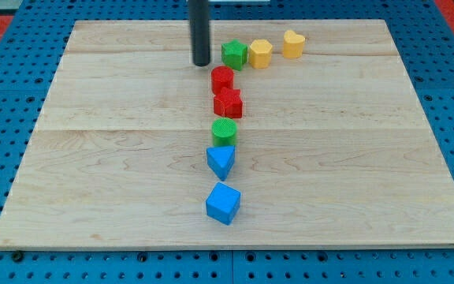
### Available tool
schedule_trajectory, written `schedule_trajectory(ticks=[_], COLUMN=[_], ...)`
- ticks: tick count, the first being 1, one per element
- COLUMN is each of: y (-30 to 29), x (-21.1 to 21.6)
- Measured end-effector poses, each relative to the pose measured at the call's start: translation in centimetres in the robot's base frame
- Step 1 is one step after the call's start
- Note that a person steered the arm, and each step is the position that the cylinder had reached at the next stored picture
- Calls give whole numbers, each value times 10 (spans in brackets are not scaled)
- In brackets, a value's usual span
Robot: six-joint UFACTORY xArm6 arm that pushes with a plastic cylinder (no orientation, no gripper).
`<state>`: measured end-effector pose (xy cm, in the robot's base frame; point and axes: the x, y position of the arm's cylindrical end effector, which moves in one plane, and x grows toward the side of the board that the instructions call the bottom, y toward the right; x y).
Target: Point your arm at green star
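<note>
Right now my tip [202, 63] rests on the wooden surface [353, 158] at the far side, just left of the green star [233, 54], close but seemingly not touching. No gripper is fitted, only the dark rod. Beyond the star to the right sit a yellow block [260, 53] and a yellow heart [293, 43]. Nearer, a column runs toward me: a red block [222, 78], a red star-like block [228, 102], a green cylinder [224, 132], a blue triangle [221, 161], and a blue cube [223, 203].
</note>
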<state>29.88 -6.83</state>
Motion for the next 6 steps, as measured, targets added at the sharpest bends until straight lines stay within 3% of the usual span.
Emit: schedule_trajectory(ticks=[1, 2, 4, 5, 6], y=[-2, 28, 51, 4, -25], x=[51, 58, 52, 41, -8])
